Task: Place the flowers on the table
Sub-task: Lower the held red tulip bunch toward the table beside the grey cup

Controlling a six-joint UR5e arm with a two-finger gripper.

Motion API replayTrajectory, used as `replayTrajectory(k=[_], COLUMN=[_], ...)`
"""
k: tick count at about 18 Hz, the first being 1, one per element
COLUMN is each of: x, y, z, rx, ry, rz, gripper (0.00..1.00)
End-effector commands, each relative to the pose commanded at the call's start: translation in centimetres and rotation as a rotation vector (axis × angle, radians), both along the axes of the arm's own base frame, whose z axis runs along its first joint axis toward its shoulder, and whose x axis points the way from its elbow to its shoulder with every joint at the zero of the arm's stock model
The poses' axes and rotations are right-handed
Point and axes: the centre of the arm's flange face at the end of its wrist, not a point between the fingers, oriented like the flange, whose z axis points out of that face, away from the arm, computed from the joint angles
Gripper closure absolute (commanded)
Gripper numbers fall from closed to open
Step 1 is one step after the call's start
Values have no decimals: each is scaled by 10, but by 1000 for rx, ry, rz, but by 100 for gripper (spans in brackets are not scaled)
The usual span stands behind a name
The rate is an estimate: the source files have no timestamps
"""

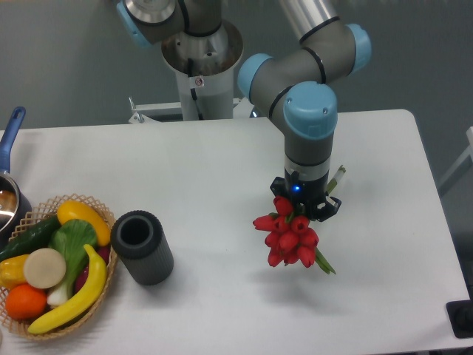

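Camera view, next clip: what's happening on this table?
A single robot arm's gripper holds a bunch of red flowers over the right half of the white table; whether they touch the surface is unclear. To the left lie a dark cylinder and a woven basket of fruit and vegetables, both untouched.

From my remote station: even, bright overhead light falls across the large matte white tabletop (222, 170), with no harsh glare. Soft shadows pool beneath the small bunch of red tulip-like flowers (290, 235) and at four o'clock of the dark ribbed cylinder (142, 246). Focus is mildly soft throughout; edges look undistorted.
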Motion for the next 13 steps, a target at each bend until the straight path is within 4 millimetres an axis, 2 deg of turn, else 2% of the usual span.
replayTrajectory(k=[3,8,13], x=[2,3,9], y=[4,15,26], z=[-6,-39,-60], rx=[-14,-44,-63], ry=[-2,-42,-69], rz=[-4,-26,-44], gripper=[93,92,79])
